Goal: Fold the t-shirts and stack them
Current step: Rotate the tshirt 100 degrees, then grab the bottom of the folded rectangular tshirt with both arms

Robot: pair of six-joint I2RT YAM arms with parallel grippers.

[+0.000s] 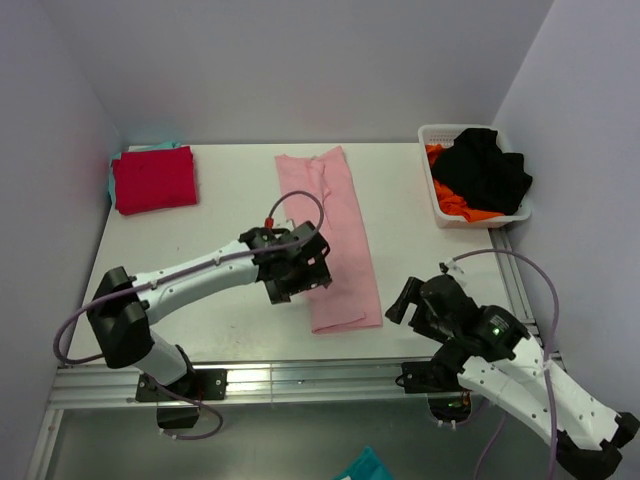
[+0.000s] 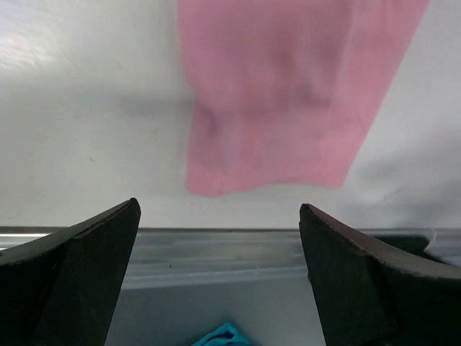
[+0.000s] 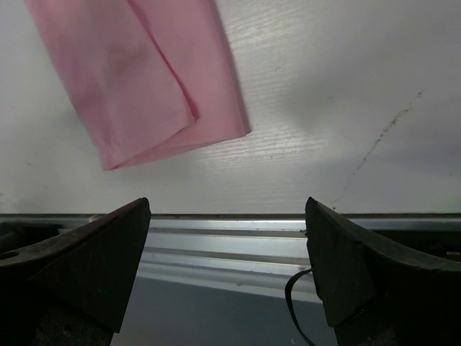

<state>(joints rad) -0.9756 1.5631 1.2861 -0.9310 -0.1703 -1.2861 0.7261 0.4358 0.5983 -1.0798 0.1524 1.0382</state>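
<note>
A light pink cotton t-shirt (image 1: 335,240), folded lengthwise into a long narrow strip, lies down the middle of the white desk (image 1: 230,190). Its near hem stops short of the desk's metal front rail (image 1: 300,375). The strip slants slightly to the right as it runs toward the arms. The left gripper (image 1: 305,268) is at the strip's left edge, toward its near end, with its black fingers (image 2: 86,245) spread wide and grasping nothing. In the left wrist view the pink hem (image 2: 288,108) lies flat on the desk beyond the open fingers. The right gripper (image 1: 405,300) is to the right of the strip's near corner, apart from the cloth. Its fingers (image 3: 353,252) are likewise parted and empty. The right wrist view shows that corner (image 3: 144,79) with one layer lying over another.

A bright red folded t-shirt (image 1: 155,178) rests at the desk's far left corner, and a sliver of teal cloth (image 1: 150,146) shows at its back edge and left side. At the far right a white plastic basket (image 1: 430,135) holds a crumpled black garment (image 1: 485,170) on top of an orange one (image 1: 450,205). A scrap of teal fabric (image 1: 365,465) lies below the desk's front edge, on the grey floor between the arm bases. It also shows at the bottom of the left wrist view (image 2: 223,335).
</note>
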